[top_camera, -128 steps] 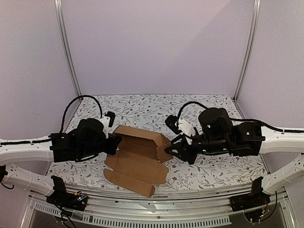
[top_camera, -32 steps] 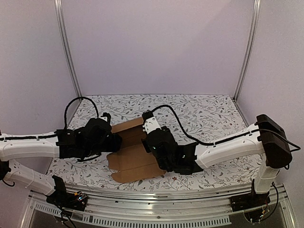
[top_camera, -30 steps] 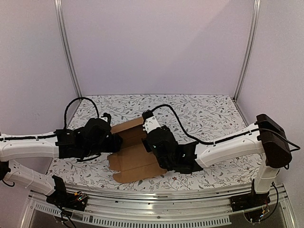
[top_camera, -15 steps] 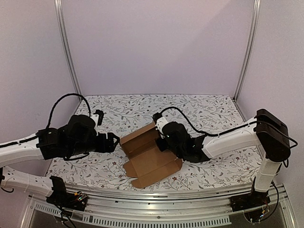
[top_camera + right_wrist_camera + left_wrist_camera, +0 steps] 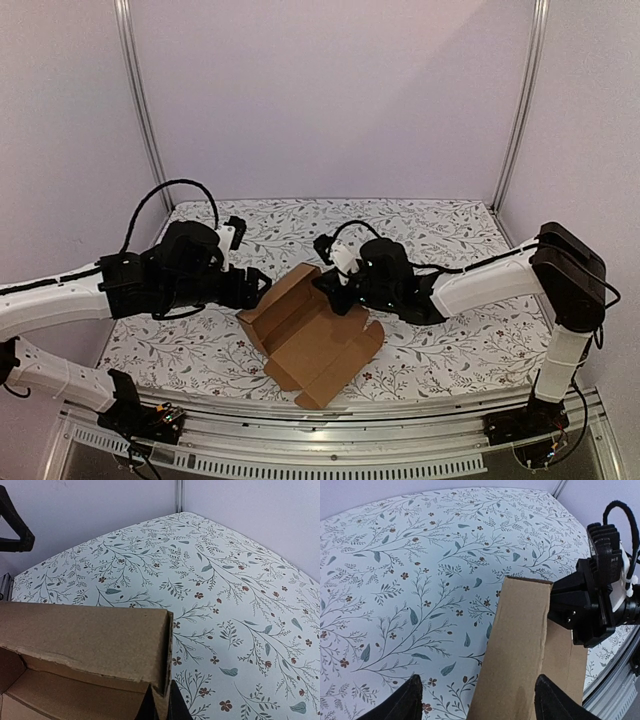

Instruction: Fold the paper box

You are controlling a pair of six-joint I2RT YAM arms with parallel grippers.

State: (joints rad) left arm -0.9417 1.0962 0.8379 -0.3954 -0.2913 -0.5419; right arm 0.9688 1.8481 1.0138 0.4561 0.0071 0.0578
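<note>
The paper box (image 5: pixel 315 345) is a plain brown cardboard piece, partly folded, lying mid-table with one long wall raised along its far left side. My right gripper (image 5: pixel 333 287) is shut on the far end of that raised wall. In the right wrist view its fingertips (image 5: pixel 162 706) pinch the double wall's corner (image 5: pixel 167 645). My left gripper (image 5: pixel 262 284) hangs at the box's left side, open. In the left wrist view its fingers (image 5: pixel 412 700) stand wide apart with the cardboard wall (image 5: pixel 520 645) between them, untouched.
A floral cloth (image 5: pixel 450 350) covers the table. Purple walls with metal posts (image 5: pixel 140 110) close in the back and sides. A metal rail (image 5: pixel 330 440) runs along the near edge. The right arm (image 5: pixel 480 285) stretches across from the right.
The box has swung and slid to the right in my right gripper. My left gripper has let go of it, opened wide and now sits over the raised wall's near end.
</note>
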